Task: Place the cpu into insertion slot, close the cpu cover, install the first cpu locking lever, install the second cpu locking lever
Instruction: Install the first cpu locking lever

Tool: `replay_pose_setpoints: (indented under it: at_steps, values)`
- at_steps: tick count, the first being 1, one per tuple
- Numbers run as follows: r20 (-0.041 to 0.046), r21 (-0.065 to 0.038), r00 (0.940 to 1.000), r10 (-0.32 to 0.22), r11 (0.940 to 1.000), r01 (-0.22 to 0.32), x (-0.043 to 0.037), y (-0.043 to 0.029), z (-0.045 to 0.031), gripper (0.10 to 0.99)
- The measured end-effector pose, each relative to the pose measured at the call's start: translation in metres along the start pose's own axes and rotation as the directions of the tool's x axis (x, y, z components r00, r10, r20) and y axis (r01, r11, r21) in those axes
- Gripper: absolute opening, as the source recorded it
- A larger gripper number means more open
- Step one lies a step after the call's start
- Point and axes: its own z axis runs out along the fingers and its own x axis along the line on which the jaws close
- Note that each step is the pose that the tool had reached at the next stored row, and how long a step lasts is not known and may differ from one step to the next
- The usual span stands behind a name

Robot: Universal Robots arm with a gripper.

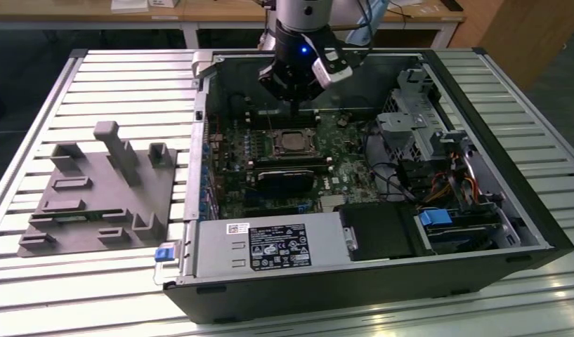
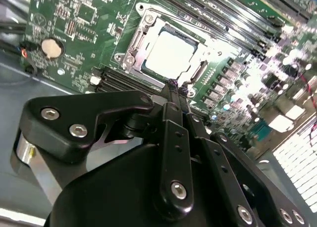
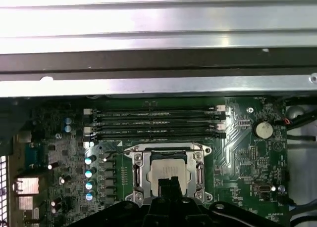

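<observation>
**Entry: cpu seated, cover down, gripper over socket edge**

Exterior view. The open computer case [image 1: 362,295] lies on the slatted table [image 1: 511,70]. The gripper [image 1: 294,112] hangs inside it, fingers pointing down at the motherboard [image 1: 268,189], just above the far edge of the insertion slot [image 1: 277,135]. I see the cpu [image 1: 291,144] sitting in that slot as a pale square. A grey fixture block [image 1: 99,189] stands on the table at the exterior view's left, close beside the case.

Second wrist view. The gripper's [image 2: 174,84] two fingertips are pressed together, and I see nothing between them. They hover at the socket's edge, just beside the cpu cover [image 2: 141,36]. The cover lies flat as a silvery frame around the cpu [image 2: 171,54], whose top shows through its window. A coin cell [image 2: 51,48] sits off to one side.

First wrist view. The gripper [image 3: 171,183] overlaps the near edge of the cpu [image 3: 167,170]. The cpu cover [image 3: 137,172] frames it. The memory slots [image 3: 156,123] run beside the socket, on the side away from the gripper. I cannot tell whether the locking levers are latched.
</observation>
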Motion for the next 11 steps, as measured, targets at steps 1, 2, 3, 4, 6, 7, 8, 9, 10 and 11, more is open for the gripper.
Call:
replay_pose_setpoints:
  at_steps: [1,2,3,4,6,7,8,9,10,11]
  values:
    - [-0.0002,0.000,1.0000,-0.009,1.0000,0.009,0.0001,0.0000,0.0000,0.122]
    - [-0.0002,0.000,0.9999,-0.014,0.9999,0.014,0.0006,0.0000,0.0001,0.122]
    - [0.0001,0.000,0.9999,-0.016,0.9999,0.016,0.0017,0.0000,0.0001,0.122]
    - [0.0005,0.000,0.9999,-0.016,0.9999,0.016,0.0033,-0.0001,0.0001,0.122]
    - [0.0009,0.000,0.9999,-0.016,0.9999,0.016,0.0070,-0.0002,-0.0001,0.122]
    - [0.0011,0.000,0.9999,-0.016,0.9999,0.016,0.0092,-0.0003,-0.0001,0.122]
    - [0.0012,0.000,0.9999,-0.016,0.9999,0.016,0.0112,-0.0003,0.0000,0.122]
    - [0.0014,0.000,0.9999,-0.016,0.9999,0.016,0.0132,-0.0004,-0.0001,0.122]
    - [0.0015,0.000,0.9999,-0.016,0.9999,0.016,0.0153,-0.0004,-0.0001,0.122]
    - [0.0016,0.000,0.9999,-0.016,0.9999,0.016,0.0172,-0.0005,-0.0001,0.122]
